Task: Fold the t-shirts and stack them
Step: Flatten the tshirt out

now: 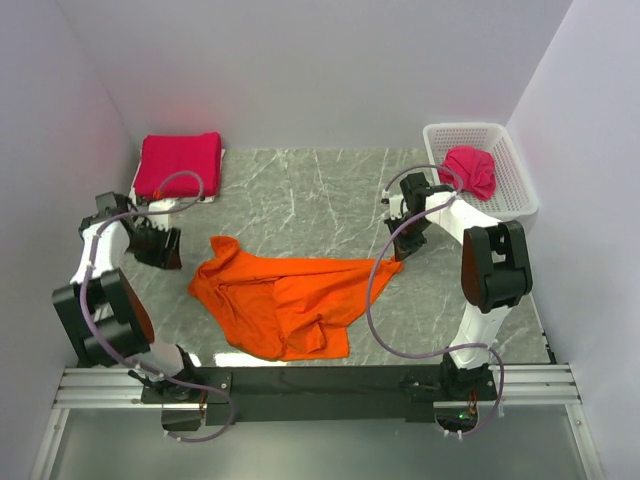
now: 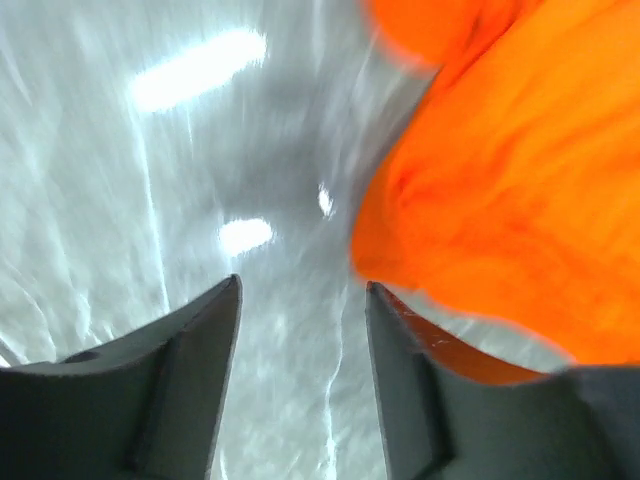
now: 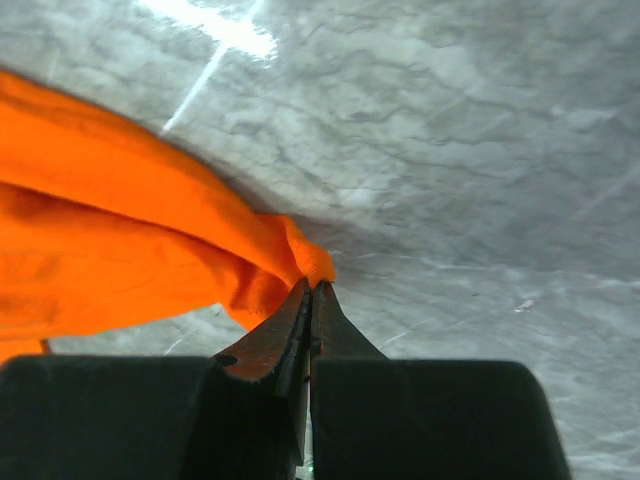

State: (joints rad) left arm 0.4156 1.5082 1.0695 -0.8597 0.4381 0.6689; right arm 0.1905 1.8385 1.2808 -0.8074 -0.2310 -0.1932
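Observation:
An orange t-shirt (image 1: 280,300) lies crumpled and spread in the middle of the table. My right gripper (image 3: 312,285) is shut on its right corner, and the cloth (image 3: 120,240) stretches away to the left of the tips. In the top view that gripper (image 1: 398,257) sits at the shirt's far right tip. My left gripper (image 2: 300,285) is open over bare table, with the orange cloth (image 2: 500,200) just past its right finger and nothing between the jaws. It hangs left of the shirt in the top view (image 1: 165,250). A folded crimson-pink t-shirt (image 1: 180,165) lies at the back left.
A white lattice basket (image 1: 515,165) stands at the back right with a crumpled crimson-pink t-shirt (image 1: 470,170) inside. Grey walls close in the table on the left, back and right. The marble tabletop (image 1: 310,195) shows bare between the folded shirt and the basket.

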